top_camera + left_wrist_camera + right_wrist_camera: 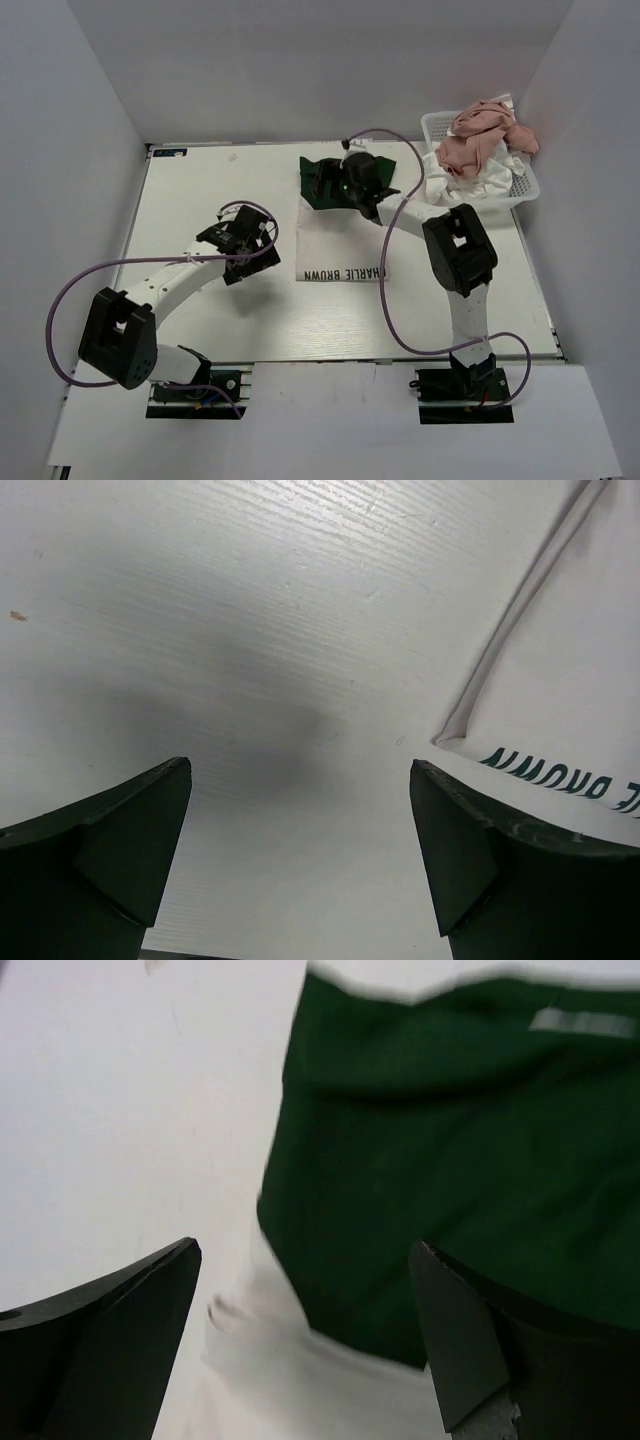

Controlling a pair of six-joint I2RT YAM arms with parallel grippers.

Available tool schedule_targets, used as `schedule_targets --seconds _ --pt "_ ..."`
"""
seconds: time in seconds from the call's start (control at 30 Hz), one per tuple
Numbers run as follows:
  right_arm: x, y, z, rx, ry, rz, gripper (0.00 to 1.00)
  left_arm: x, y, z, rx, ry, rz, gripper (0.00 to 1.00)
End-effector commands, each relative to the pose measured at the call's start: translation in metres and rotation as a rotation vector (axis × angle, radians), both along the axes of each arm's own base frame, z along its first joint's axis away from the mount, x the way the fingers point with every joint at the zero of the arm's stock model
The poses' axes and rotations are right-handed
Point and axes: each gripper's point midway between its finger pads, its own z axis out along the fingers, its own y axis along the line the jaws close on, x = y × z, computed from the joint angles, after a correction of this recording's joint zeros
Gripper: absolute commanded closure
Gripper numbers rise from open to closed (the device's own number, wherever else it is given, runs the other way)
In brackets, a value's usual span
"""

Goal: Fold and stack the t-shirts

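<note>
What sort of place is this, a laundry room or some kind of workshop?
Most likely a robotics lab test cell, not a laundry: a left arm and right arm bolted to a white table, plain white walls boxing it in, and a latticed basket of t-shirts as practice material.

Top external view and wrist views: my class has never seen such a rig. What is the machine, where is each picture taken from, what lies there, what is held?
Two robot arms stand at a white table. The top view looks down on them; the others come from a camera on each wrist, its fingers showing. A white t-shirt with green sleeves, lettered CHARLIE BROWN, lies on it. A white basket at the far right holds a pink shirt and white cloth. The left gripper and right gripper are open, holding nothing.
</note>
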Motion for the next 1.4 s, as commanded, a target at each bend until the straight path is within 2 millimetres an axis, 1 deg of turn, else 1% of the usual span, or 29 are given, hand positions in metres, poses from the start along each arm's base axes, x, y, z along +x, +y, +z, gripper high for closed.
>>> schedule_targets --seconds 0.0,0.03,0.07,0.13,0.17,0.23,0.27,0.3,0.33,0.37,0.4,0.43,0.47,0.5,0.53,0.6,0.63,0.67,0.77,0.9,0.93,1.03,1.1,1.13,1.17,1.2,1.3,1.33,1.37 --pt "0.051 -0.007 0.050 0.070 -0.107 -0.088 0.10 0.014 -0.003 0.021 0.002 -0.063 -0.008 0.00" --pt "0.060 -0.010 0.065 0.073 -0.111 -0.098 0.10 0.014 -0.003 0.019 0.006 -0.055 -0.008 0.00" --pt "0.058 -0.012 0.073 0.073 -0.113 -0.095 0.10 0.015 -0.006 0.021 -0.005 -0.056 -0.024 0.00" --pt "0.044 -0.030 0.073 0.054 -0.089 -0.111 0.10 0.021 -0.016 0.022 -0.026 -0.076 -0.057 0.00" --pt "0.036 -0.038 0.102 0.076 -0.131 -0.127 0.10 0.021 -0.022 0.020 -0.034 -0.072 -0.088 0.00" --pt "0.004 -0.066 0.058 0.049 -0.053 -0.188 0.10 0.019 -0.038 0.014 -0.086 -0.052 -0.161 0.00" --pt "-0.021 -0.082 0.081 0.080 -0.079 -0.203 0.10 0.022 -0.051 0.015 -0.143 -0.057 -0.199 0.00" --pt "-0.031 -0.093 0.079 0.090 -0.067 -0.222 0.10 0.023 -0.058 0.008 -0.157 -0.042 -0.232 0.00" --pt "-0.061 -0.112 0.053 0.089 0.006 -0.248 0.10 0.020 -0.067 0.005 -0.177 -0.027 -0.256 0.00" --pt "-0.075 -0.120 0.059 0.096 0.019 -0.251 0.10 0.021 -0.076 0.002 -0.211 -0.020 -0.288 0.00" --pt "-0.084 -0.129 0.052 0.089 0.046 -0.262 0.10 0.021 -0.082 -0.002 -0.219 -0.015 -0.313 0.00" --pt "-0.097 -0.129 0.056 0.117 0.068 -0.236 0.10 0.020 -0.084 -0.014 -0.217 0.018 -0.316 0.00" --pt "-0.123 -0.140 0.026 0.091 0.174 -0.247 0.10 0.018 -0.085 -0.020 -0.220 0.040 -0.320 0.00" --pt "-0.137 -0.133 0.028 0.125 0.200 -0.188 0.10 0.019 -0.086 -0.024 -0.218 0.044 -0.319 0.03" --pt "-0.151 -0.134 0.012 0.122 0.246 -0.168 0.10 0.015 -0.089 -0.029 -0.215 0.062 -0.343 0.05" --pt "-0.174 -0.136 -0.001 0.147 0.287 -0.136 0.10 0.019 -0.096 -0.032 -0.239 0.057 -0.355 0.09" --pt "-0.178 -0.136 -0.003 0.153 0.285 -0.137 0.10 0.019 -0.098 -0.034 -0.248 0.063 -0.361 0.15" --pt "-0.184 -0.143 -0.015 0.149 0.315 -0.176 0.10 0.013 -0.103 -0.036 -0.259 0.071 -0.387 0.18" --pt "-0.197 -0.159 -0.029 0.116 0.337 -0.237 0.10 0.013 -0.102 -0.048 -0.253 0.088 -0.385 0.26" --pt "-0.204 -0.156 -0.035 0.134 0.353 -0.220 0.10 0.003 -0.109 -0.063 -0.276 0.142 -0.409 0.39" --pt "-0.203 -0.158 -0.040 0.132 0.365 -0.232 0.10 0.001 -0.113 -0.065 -0.283 0.147 -0.422 0.48" --pt "-0.207 -0.154 -0.051 0.127 0.417 -0.223 0.15 -0.002 -0.116 -0.073 -0.277 0.162 -0.429 0.61" --pt "-0.209 -0.148 -0.058 0.144 0.446 -0.201 0.25 -0.007 -0.113 -0.078 -0.280 0.176 -0.410 0.87" --pt "-0.210 -0.147 -0.062 0.148 0.457 -0.200 0.28 -0.006 -0.112 -0.078 -0.273 0.172 -0.406 0.88" --pt "-0.210 -0.147 -0.064 0.155 0.473 -0.212 0.33 -0.006 -0.112 -0.078 -0.273 0.172 -0.406 0.97" --pt "-0.209 -0.148 -0.068 0.154 0.485 -0.233 0.43 -0.004 -0.113 -0.078 -0.276 0.164 -0.408 1.00" --pt "-0.201 -0.151 -0.074 0.151 0.473 -0.272 0.60 -0.004 -0.116 -0.078 -0.283 0.176 -0.412 1.00" --pt "-0.199 -0.154 -0.076 0.146 0.475 -0.297 0.75 -0.006 -0.118 -0.078 -0.283 0.177 -0.421 1.00" --pt "-0.200 -0.156 -0.078 0.140 0.479 -0.305 0.81 -0.005 -0.119 -0.072 -0.290 0.160 -0.424 1.00"
